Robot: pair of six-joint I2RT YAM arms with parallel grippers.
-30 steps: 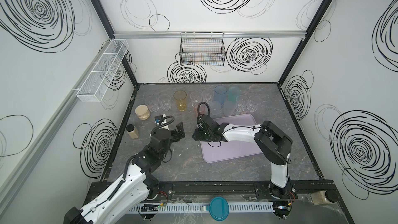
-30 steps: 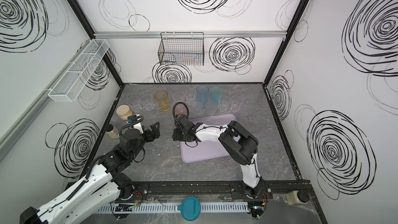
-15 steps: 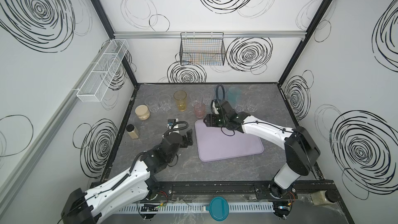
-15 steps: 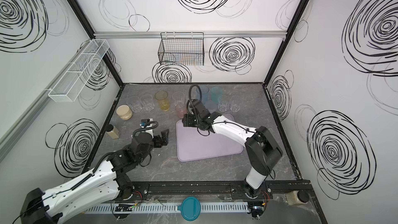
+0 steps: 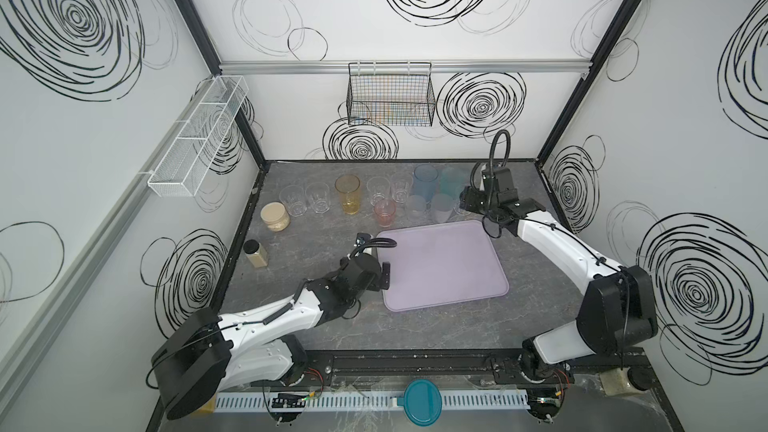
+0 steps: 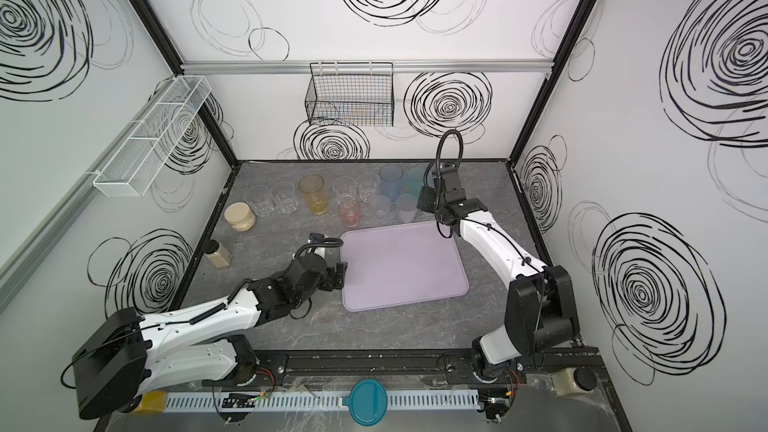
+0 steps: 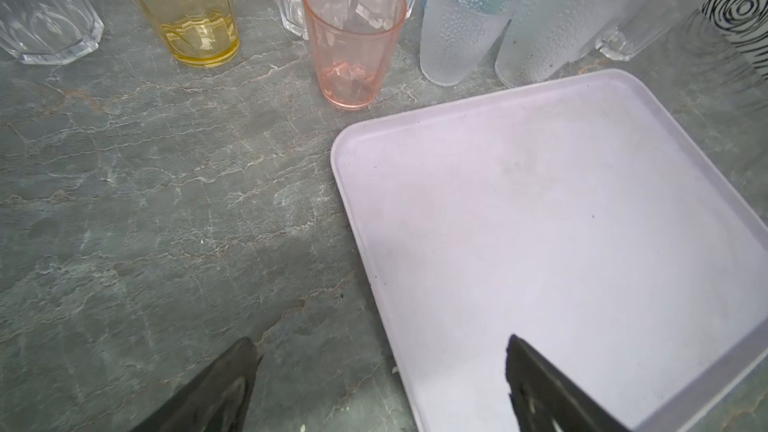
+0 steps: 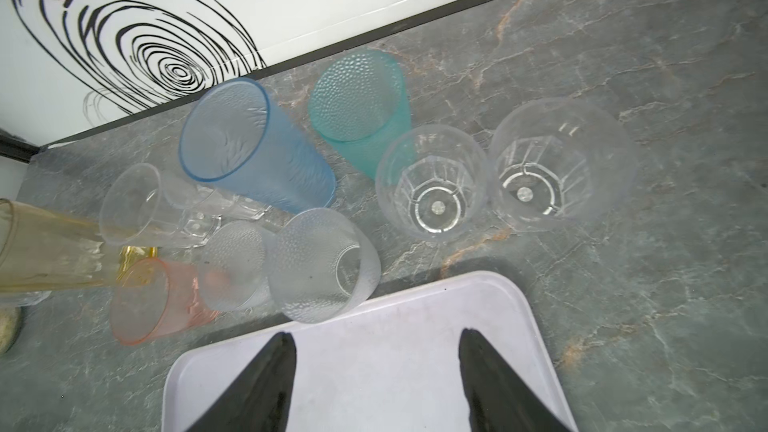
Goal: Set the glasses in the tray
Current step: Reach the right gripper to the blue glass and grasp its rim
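Walls (image 5: 415,35): white with black swirls, closing in three sides.
Tabletop (image 5: 415,326): grey marbled, open in front.
Tray (image 5: 444,268): flat, mid-table.
Glasses (image 5: 424,191): standing on the tabletop, clustered behind the tray's far edge.
Left gripper (image 7: 380,351): spread wide, holding nothing, straddling the tray's left rim.
Right gripper (image 8: 376,336): parted, holding nothing, above the far edge.

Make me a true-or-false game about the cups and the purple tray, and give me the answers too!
1. The tray is empty. True.
2. The pink glass lies on its side. False: the pink glass stands upright on the table, just beyond the tray's far edge.
3. The right gripper is holding the blue glass. False: its jaws are open with nothing between them, and the blue glass stands on the table.
4. The left gripper is open with nothing between its jaws. True.
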